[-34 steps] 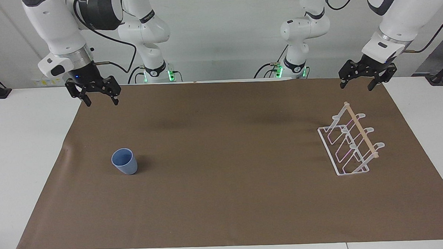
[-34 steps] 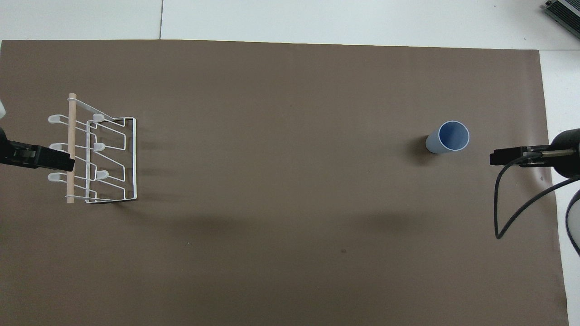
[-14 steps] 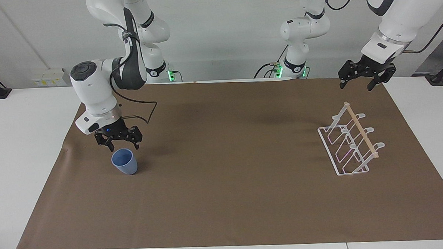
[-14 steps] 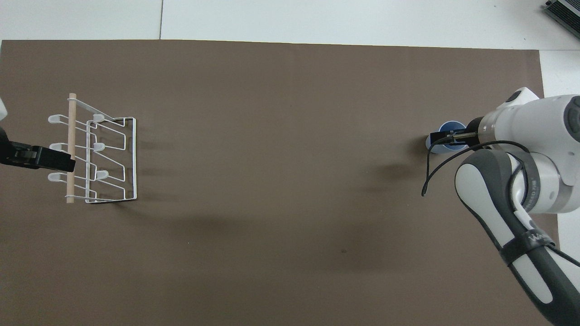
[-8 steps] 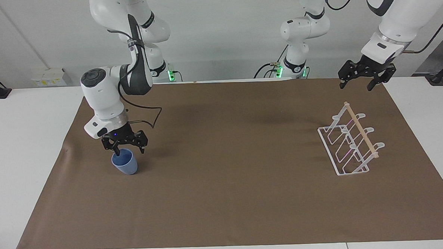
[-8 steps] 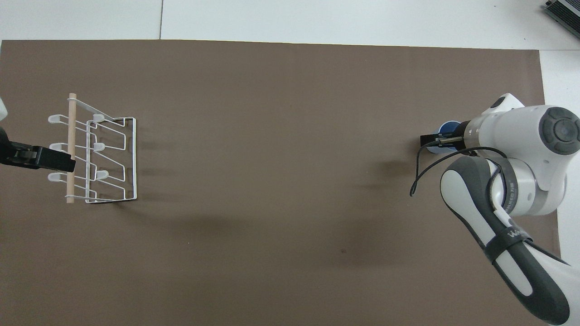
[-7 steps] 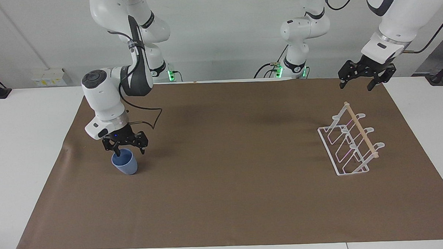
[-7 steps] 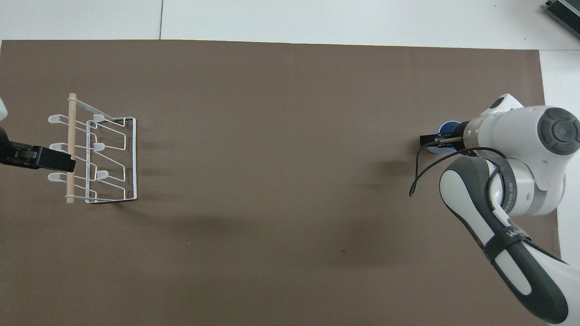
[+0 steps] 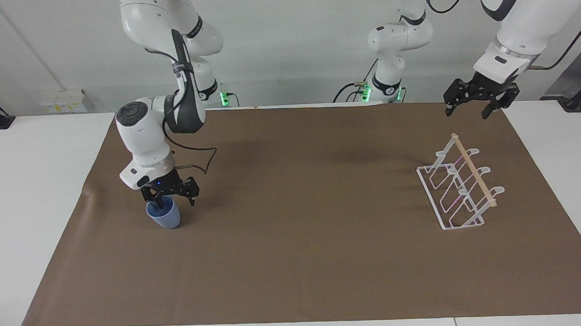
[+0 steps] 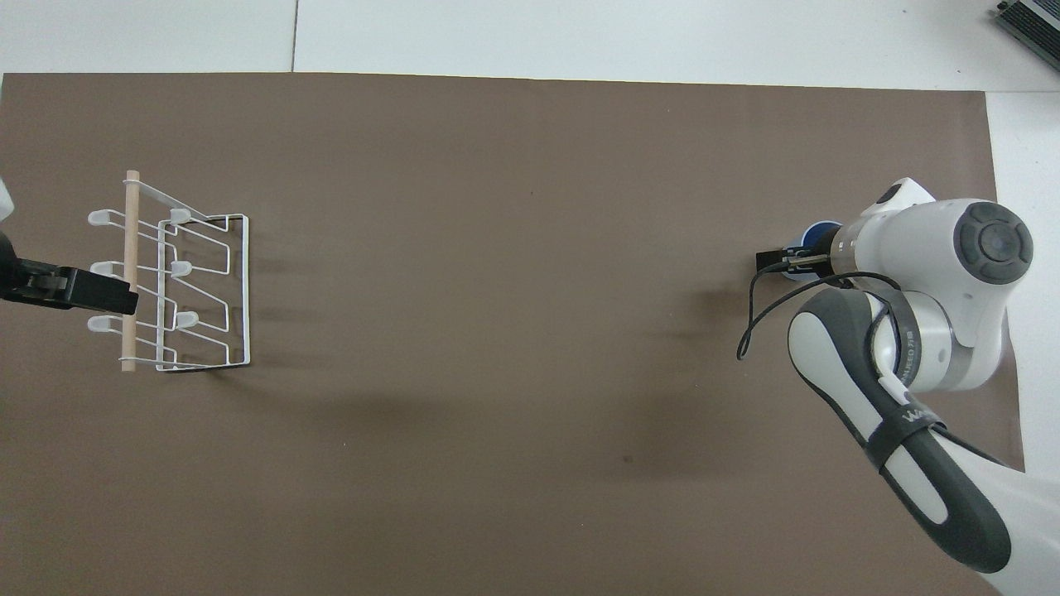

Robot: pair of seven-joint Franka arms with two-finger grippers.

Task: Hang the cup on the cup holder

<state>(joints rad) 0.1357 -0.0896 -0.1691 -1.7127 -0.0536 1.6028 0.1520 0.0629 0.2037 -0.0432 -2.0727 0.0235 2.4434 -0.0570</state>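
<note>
The light-blue cup (image 9: 165, 217) stands upright on the brown mat toward the right arm's end of the table. My right gripper (image 9: 176, 204) is low over it and open, one finger inside the cup's mouth and the other outside its wall. In the overhead view the right arm hides most of the cup (image 10: 818, 228); the right gripper (image 10: 782, 263) pokes out beside it. The white wire cup holder (image 9: 475, 172) with its wooden dowel stands toward the left arm's end. My left gripper (image 9: 473, 108) waits open in the air; from overhead the left gripper (image 10: 108, 291) overlaps the cup holder (image 10: 129, 248).
A brown mat (image 9: 295, 261) covers most of the white table (image 9: 27, 194). A black cable loops from the right wrist (image 9: 199, 159) beside the cup. Both arm bases stand at the robots' edge of the table.
My right gripper has come down from high up beyond the cup and shifted a little toward the table's middle, so one finger now dips into the cup's mouth. The left arm, cup and cup holder have not moved.
</note>
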